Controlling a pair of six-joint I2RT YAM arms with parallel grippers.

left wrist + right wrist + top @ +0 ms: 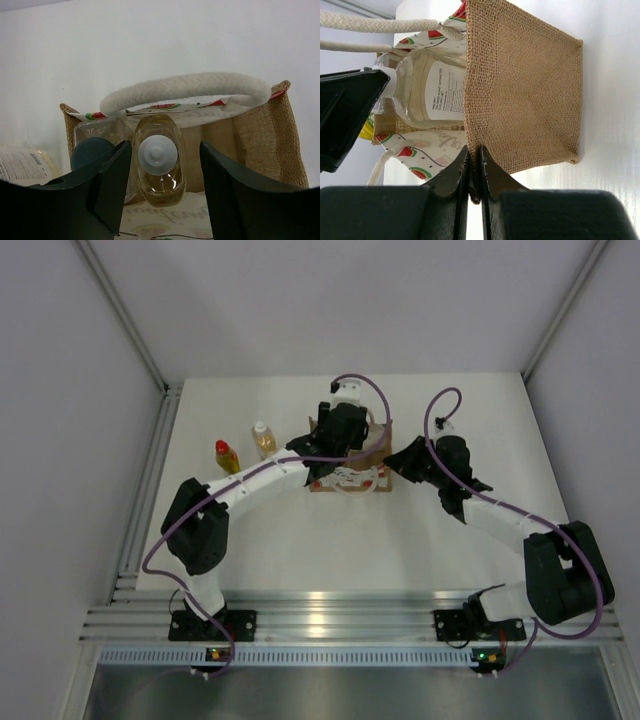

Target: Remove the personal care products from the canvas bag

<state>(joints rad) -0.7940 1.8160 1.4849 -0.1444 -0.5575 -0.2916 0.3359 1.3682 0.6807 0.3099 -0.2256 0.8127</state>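
One canvas bag (350, 480) with two white rope handles (185, 87), four small bottles and two robot arms (250, 483) share one tabletop (300, 550). Two bottles stand outside the bag: one yellow bottle (227, 456) with a red top, one amber bottle (264, 440) with a white cap. Two more sit inside: one white-capped bottle (157, 155), one grey-blue-capped bottle (92, 152). Each arm carries one two-fingered hand: the left hand (165, 147), the right hand (474, 167).

We look down on the table (300, 560) from high above its near edge. Both wrist cameras sit close to the bag (350, 478), left facing its mouth, right its end; all views share it.
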